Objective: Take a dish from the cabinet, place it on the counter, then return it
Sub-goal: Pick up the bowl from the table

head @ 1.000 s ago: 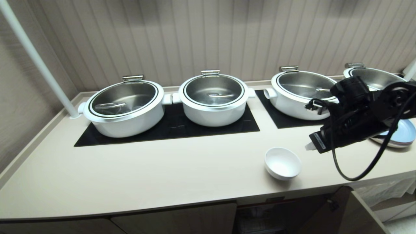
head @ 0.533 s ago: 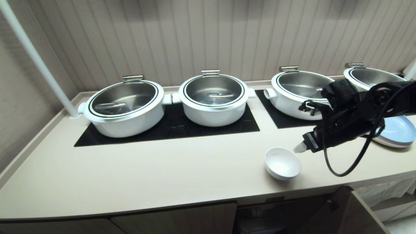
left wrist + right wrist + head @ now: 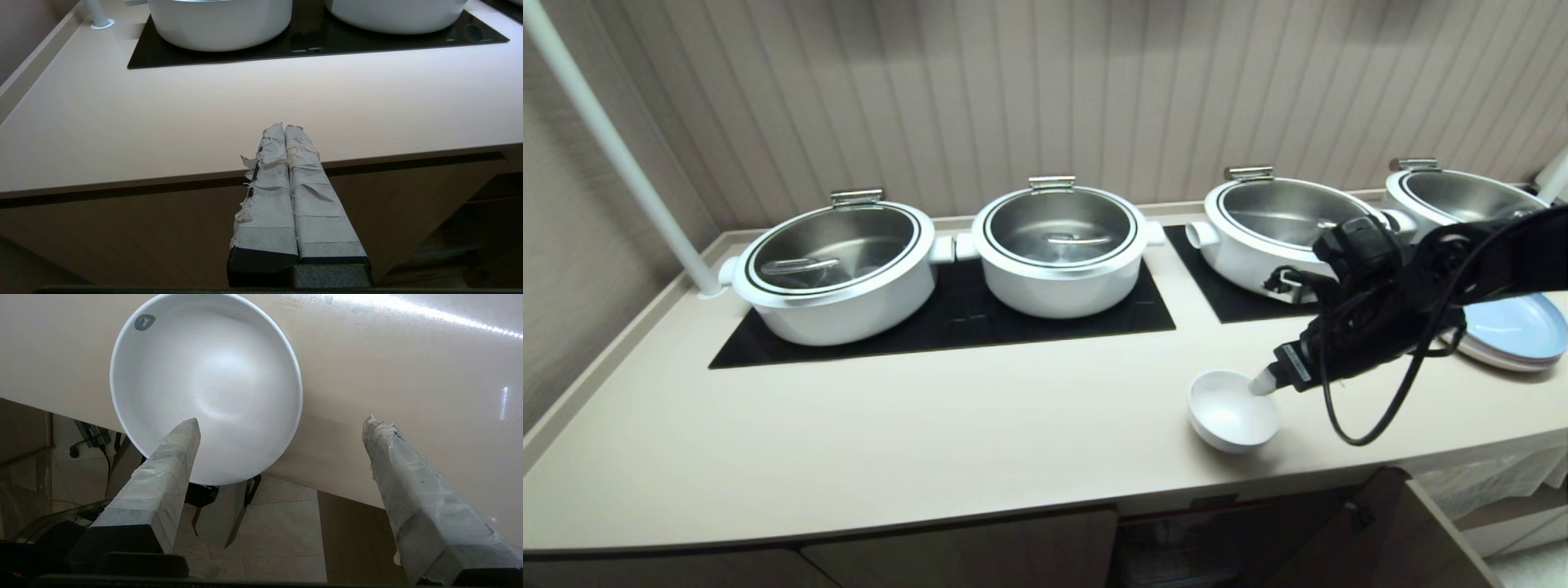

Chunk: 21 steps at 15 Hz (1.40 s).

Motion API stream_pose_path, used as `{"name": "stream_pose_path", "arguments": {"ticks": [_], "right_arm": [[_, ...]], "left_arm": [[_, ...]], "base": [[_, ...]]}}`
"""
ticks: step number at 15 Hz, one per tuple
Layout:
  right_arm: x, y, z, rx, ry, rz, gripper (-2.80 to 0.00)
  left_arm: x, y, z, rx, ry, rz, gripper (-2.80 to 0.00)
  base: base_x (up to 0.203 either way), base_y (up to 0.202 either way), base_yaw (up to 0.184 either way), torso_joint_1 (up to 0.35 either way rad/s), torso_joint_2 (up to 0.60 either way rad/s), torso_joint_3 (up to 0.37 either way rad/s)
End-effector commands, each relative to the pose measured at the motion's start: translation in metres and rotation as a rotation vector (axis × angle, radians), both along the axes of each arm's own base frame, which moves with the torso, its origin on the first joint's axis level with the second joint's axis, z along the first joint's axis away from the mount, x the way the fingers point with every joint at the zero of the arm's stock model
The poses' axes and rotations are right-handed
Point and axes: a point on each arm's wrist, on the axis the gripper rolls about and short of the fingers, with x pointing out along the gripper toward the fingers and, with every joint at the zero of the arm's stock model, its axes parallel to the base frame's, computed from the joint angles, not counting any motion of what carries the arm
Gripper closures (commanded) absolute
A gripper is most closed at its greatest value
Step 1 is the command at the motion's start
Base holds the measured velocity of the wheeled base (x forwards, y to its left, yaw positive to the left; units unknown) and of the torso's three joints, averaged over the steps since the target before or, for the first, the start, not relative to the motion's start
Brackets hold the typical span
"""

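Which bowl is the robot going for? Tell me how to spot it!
Find the long beige counter with four big white pots. Near its front edge, right of the middle, sits the small white bowl. It is empty and lidless, unlike the pots, and deeper than the flat blue plates.

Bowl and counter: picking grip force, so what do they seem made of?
Bowl: probably glazed ceramic or melamine; plain white, glossy, with soft highlights inside. Counter: looks like smooth cream laminate or solid surface; it mirrors a streak of light.
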Motion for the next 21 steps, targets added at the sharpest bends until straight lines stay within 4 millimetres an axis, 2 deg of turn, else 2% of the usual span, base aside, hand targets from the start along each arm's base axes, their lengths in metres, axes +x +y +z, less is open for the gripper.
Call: {"name": "stream_pose_path", "arguments": {"ticks": [1,7,11,21], "right_arm": [[0.003,0.001,-0.007,-0.003,0.023,0.003,-2.8],[0.015,0.004,-0.033,-0.011,0.071,0.009,-2.8],[0.028,0.016,-0.048,0.034,0.056,-0.044,-2.8],[0.028,0.017,-0.058,0.003,0.075,-0.06,-2.8]], "left_arm": [[0.0,0.0,0.0,0.0,-0.001,0.0,0.0],[0.0,0.0,0.0,0.0,0.0,0.0,0.0],[0.0,0.0,0.0,0.0,0.0,0.0,0.0],[0.0,0.0,0.0,0.0,0.0,0.0,0.0]], "base": [[0.0,0.0,0.0,0.0,0.0,0.0],[0.0,0.0,0.0,0.0,0.0,0.0],[0.0,0.0,0.0,0.0,0.0,0.0],[0.0,0.0,0.0,0.0,0.0,0.0]]}}
